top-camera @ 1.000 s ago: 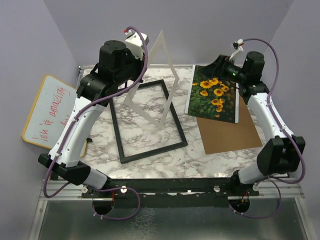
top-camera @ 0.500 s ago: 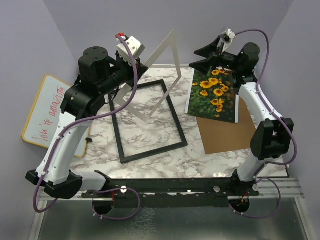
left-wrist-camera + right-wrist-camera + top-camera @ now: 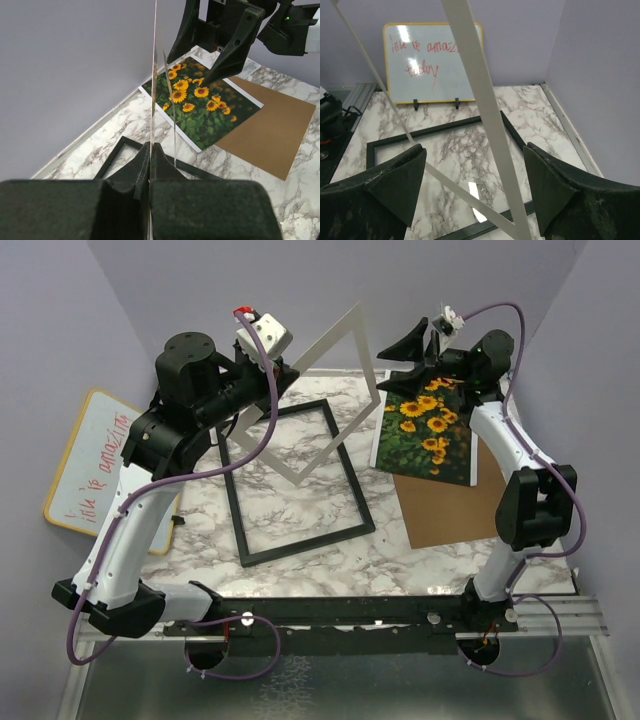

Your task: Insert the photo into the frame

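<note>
Left gripper (image 3: 150,152) pinched on the white mat (image 3: 485,115), tilted in air over the frame (image 3: 308,542); right gripper (image 3: 398,360) spread wide beside it, empty. Photo (image 3: 425,435) face up at the worktop's (image 3: 300,570) far right corner, partly on the brown backing board (image 3: 460,505), frame flat left of centre. Likely clearing the mat: next, park it aside, then pinch the photo's edge; whiteboard (image 3: 95,460) at the left edge, red handwriting, seemingly "you're amazing today".

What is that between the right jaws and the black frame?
A white mat, lifted off the table, slants across between the open right jaws and the frame; the right wrist view shows it.
</note>
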